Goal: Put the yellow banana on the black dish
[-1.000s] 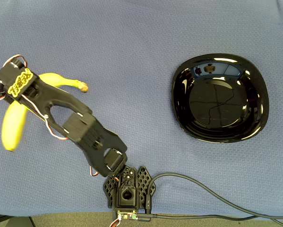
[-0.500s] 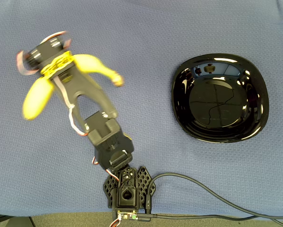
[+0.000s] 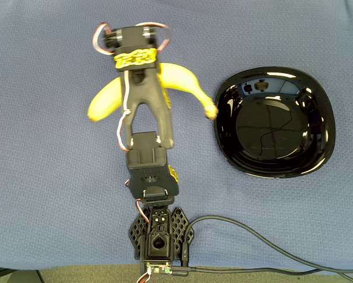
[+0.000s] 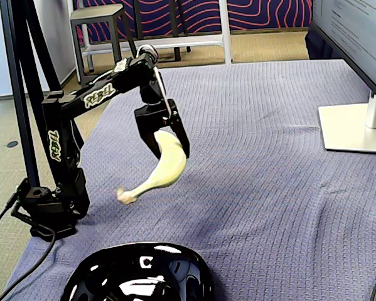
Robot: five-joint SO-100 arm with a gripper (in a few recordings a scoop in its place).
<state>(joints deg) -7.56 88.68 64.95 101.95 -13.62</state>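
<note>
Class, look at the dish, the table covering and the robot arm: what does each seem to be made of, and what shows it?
The dish looks like glazed ceramic or glossy plastic: deep black with sharp mirror-like highlights. The table covering appears to be woven blue fabric, matte with a fine ribbed texture. The robot arm looks like matte black moulded or printed plastic; its tool grips a banana.

Overhead straight down; fixed view low, oblique.

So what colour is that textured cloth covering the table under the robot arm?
The textured table cloth is a muted blue-purple with a fine woven texture, clearest in the overhead view.
</note>
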